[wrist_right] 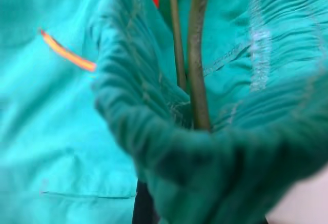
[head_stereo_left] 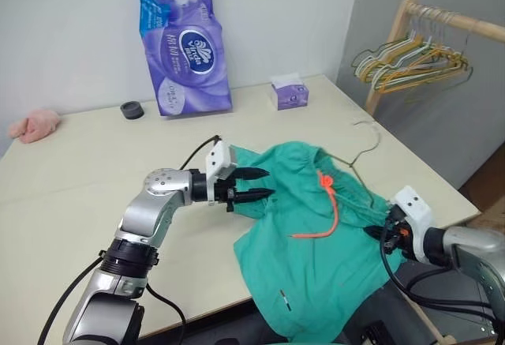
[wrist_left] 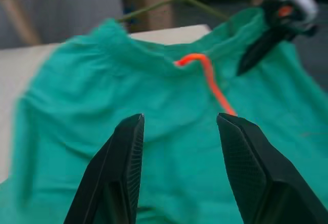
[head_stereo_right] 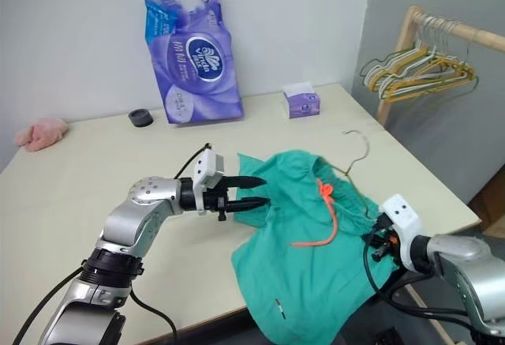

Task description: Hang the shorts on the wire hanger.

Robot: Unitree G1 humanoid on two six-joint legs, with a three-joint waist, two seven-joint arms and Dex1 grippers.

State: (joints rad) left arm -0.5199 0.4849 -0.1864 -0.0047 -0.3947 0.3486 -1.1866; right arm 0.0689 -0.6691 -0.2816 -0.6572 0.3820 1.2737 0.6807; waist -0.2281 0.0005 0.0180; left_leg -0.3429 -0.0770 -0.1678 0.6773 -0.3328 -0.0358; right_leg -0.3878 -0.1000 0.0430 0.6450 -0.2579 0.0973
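Observation:
The teal-green shorts (head_stereo_left: 316, 258) lie crumpled at the table's near right, with part hanging over the front edge and the orange drawstring (head_stereo_left: 327, 203) on top. The wire hanger (head_stereo_left: 361, 149) pokes out of the waistband, its hook toward the table's right edge, and its wire (wrist_right: 197, 80) runs down inside the fabric. My left gripper (head_stereo_left: 264, 184) hovers open over the shorts' left edge with nothing between its fingers (wrist_left: 241, 162). My right gripper (head_stereo_left: 385, 223) is shut on the waistband at the shorts' right side. Whether it pinches the wire too is hidden by the fabric.
A purple tissue pack (head_stereo_left: 185, 45), a small tissue box (head_stereo_left: 288, 92) and a black cap (head_stereo_left: 132, 110) stand at the table's back. A pink cloth (head_stereo_left: 35, 124) lies far left. A wooden rack with bunched hangers (head_stereo_left: 410, 57) stands beyond the right edge.

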